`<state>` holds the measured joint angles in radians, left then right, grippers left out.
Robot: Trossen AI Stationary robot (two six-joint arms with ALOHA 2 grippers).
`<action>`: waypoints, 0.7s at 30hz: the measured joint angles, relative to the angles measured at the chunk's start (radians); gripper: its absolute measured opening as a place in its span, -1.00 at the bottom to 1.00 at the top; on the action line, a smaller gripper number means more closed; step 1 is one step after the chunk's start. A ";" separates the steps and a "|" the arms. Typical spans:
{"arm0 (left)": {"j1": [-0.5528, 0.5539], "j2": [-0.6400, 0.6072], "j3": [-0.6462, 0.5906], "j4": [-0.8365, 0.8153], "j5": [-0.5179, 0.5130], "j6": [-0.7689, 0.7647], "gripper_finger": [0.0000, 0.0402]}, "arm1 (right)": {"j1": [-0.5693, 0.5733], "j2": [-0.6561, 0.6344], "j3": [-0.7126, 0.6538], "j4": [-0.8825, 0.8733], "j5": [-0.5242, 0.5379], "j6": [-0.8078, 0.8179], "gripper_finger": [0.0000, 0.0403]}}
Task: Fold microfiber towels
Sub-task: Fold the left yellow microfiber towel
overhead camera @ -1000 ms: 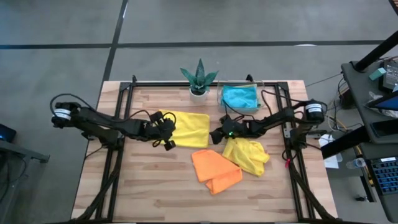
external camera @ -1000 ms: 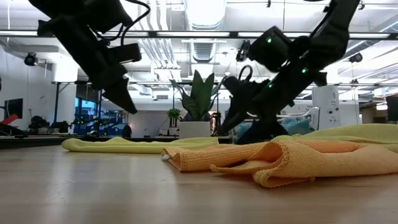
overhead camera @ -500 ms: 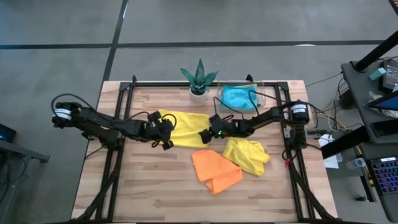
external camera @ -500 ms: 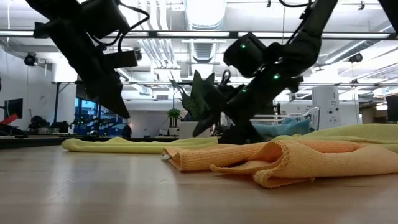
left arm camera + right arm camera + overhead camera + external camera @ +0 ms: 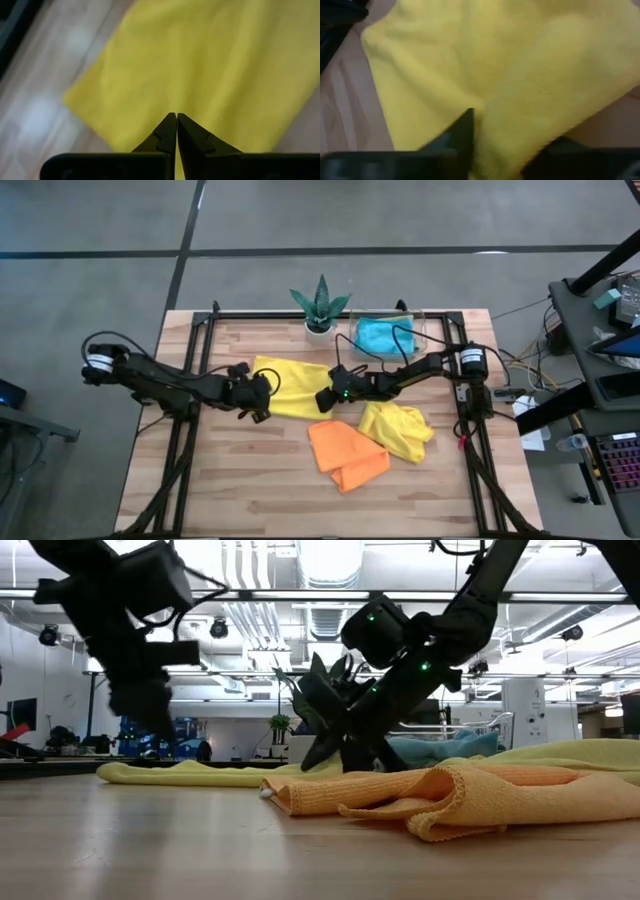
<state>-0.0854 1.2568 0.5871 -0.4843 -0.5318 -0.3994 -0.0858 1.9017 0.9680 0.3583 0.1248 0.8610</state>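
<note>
High view: flat bright yellow microfiber towel [image 5: 292, 376] spread mid-tabletop [image 5: 230, 480], between both arms. Left hand [image 5: 256, 393] at its left edge, fingers pressed shut with nothing between them. Right hand [image 5: 326, 395] at its right edge, pinching a raised fold of yellow cloth. Crumpled yellow towel [image 5: 396, 428] and folded orange towel [image 5: 345, 452] lie nearer the front, touching. Sky-blue towel [image 5: 384, 335] sits in clear plastic tray [image 5: 426, 330].

Right claw [image 5: 490, 145] tips buried in the yellow towel [image 5: 485, 65]
</note>
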 joint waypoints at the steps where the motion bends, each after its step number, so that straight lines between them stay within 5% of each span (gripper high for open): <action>1: -0.006 -0.003 -0.008 -0.011 0.003 -0.018 -1.00 | 0.000 -0.003 0.001 -0.008 -0.004 -0.012 -0.58; 4: -0.024 -0.016 -0.035 -0.046 0.029 -0.070 -1.00 | 0.000 -0.009 0.002 -0.037 -0.003 -0.052 -0.89; 12: -0.048 -0.023 -0.059 -0.109 0.063 -0.164 -1.00 | -0.002 -0.087 0.006 -0.233 -0.003 -0.105 -0.95; 21: -0.059 -0.021 -0.137 0.057 0.208 -0.167 -1.00 | -0.029 -0.202 0.112 -0.575 -0.006 -0.163 -0.96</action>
<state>-0.1449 1.2354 0.4501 -0.4276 -0.3236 -0.5662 -0.1149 1.6999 1.0800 -0.2163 0.1192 0.6983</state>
